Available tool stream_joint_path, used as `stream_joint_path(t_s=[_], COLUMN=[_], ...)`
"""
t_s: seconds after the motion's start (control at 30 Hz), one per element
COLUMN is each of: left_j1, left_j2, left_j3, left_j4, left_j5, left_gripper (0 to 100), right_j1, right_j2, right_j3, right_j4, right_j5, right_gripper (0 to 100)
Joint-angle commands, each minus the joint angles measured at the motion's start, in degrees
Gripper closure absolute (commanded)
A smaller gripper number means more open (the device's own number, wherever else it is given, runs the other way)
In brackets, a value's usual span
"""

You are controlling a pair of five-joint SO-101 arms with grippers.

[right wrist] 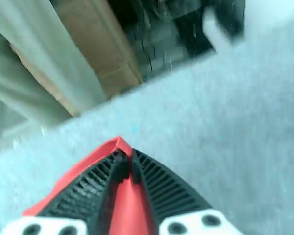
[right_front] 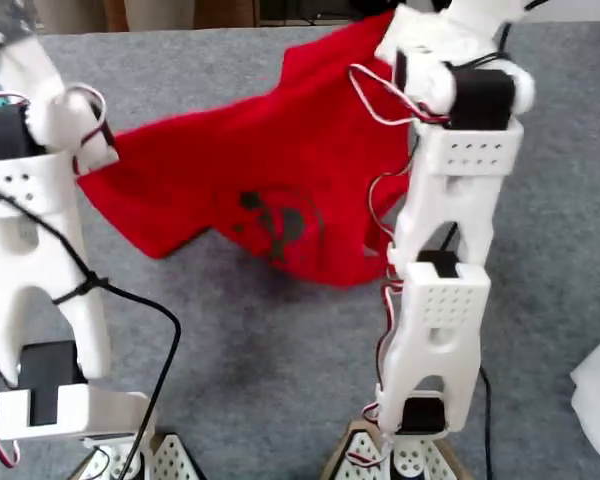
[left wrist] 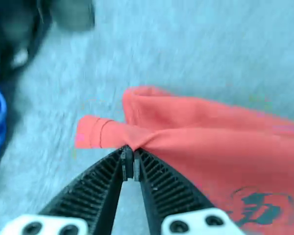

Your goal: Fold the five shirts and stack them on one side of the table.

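Gripping red shirt [right_front: 270, 170] at opposite edges, left pincer [left wrist: 131, 156], right pincer [right wrist: 127, 160], both clenched on cloth

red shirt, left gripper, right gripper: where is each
red shirt [right_front: 230, 160], high view, bare cloth above its dark print
left gripper [left wrist: 131, 157], left wrist view, between its fingertips
right gripper [right wrist: 127, 159], right wrist view, between its fingertips
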Motion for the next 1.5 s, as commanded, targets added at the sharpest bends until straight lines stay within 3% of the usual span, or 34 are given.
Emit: stream_joint_path(t_s=[0.0,0.17,0.33,0.47,0.77,1.1,1.3,1.47], left_j1=[-0.62,-0.53,-0.53,-0.53,-1.14,-1.23,-0.44,7.74], left_j2=[-2.33,-2.42,-2.68,-7.16,-23.08,-40.92,-41.1,-31.16], left_j3=[-10.64,-21.54,-29.54,-29.19,-15.65,2.99,18.81,31.65], left_j4=[0.26,0.26,0.53,0.53,0.53,0.53,0.44,0.35], left_j5=[3.16,5.89,6.51,6.24,6.33,5.98,6.42,6.42], left_gripper=[98,98,98,98,98,98,98,98], right_j1=[2.68,4.09,4.26,5.76,18.24,16.75,15.87,15.52], right_j2=[-6.11,-12.79,-20.09,-25.8,-37.14,-42.95,-43.21,-42.59], right_j3=[-3.3,-2.86,-2.86,-2.86,-2.95,0.92,15.43,25.54], right_j4=[-7.12,-11.08,-3.69,2.37,0.26,7.82,7.65,7.38], right_j5=[1.14,0.79,0.79,0.97,0.7,3.6,5.19,5.27], right_gripper=[99.2,99.3,99.3,99.3,99.3,99.3,99.2,99.2])
